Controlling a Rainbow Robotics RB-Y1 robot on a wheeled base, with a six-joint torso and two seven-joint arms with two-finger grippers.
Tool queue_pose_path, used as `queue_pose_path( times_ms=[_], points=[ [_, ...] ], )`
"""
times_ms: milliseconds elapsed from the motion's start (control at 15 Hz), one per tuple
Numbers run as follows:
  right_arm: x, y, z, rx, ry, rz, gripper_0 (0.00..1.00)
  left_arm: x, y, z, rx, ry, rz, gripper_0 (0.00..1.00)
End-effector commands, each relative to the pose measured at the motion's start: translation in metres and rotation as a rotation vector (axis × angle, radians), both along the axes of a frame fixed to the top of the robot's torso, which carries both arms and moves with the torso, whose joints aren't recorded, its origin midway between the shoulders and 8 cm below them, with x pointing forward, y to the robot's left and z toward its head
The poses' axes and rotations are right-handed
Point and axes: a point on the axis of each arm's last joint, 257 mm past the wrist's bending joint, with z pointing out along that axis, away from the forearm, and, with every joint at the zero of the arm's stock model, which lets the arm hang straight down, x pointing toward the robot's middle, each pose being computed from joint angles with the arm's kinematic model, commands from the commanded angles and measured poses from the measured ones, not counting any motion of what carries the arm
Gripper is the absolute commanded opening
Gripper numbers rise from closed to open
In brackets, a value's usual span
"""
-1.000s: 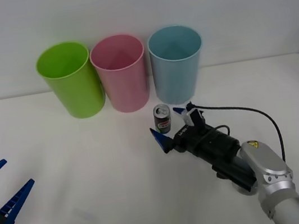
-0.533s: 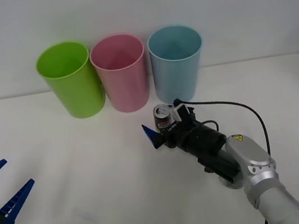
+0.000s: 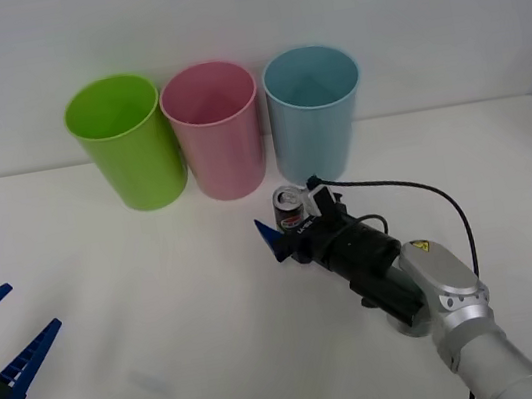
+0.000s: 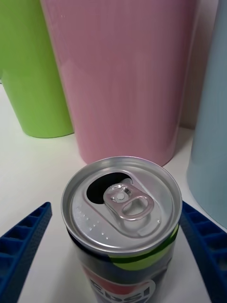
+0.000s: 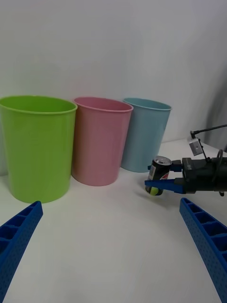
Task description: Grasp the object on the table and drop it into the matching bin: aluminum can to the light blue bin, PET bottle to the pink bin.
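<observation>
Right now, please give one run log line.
right claw: open around aluminum can | can: upright on table | left claw: open, idle

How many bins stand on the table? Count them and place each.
3, in a row at the table's far edge: green bin leftmost, pink bin in the middle, blue bin rightmost.

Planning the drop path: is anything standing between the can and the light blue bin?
Nothing visible does. The aluminum can stands on the table between the right tool's open fingers, just in front of the light blue bin; the pink bin stands beside it.
</observation>
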Motion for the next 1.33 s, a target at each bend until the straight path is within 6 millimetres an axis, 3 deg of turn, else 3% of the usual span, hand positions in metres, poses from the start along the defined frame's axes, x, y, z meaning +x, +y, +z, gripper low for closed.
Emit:
queue_pose_path(
  times_ms=[67,800,1133,1333],
  points=[
    [0.0,0.0,0.0,0.001,-0.001,0.001,0.0,0.0,0.0,0.0,0.0,0.0,0.0,1.0],
    [-0.005,-0.003,0.011,0.05,-0.014,0.024,0.0,0.0,0.0,0.0,0.0,0.0,0.0,1.0],
    [-0.03,-0.027,0.035,0.072,-0.078,0.031,0.0,0.0,0.0,0.0,0.0,0.0,0.0,1.0],
    [-0.052,-0.042,0.064,0.124,-0.1,0.043,0.0,0.0,0.0,0.0,0.0,0.0,0.0,1.0]
  ],
)
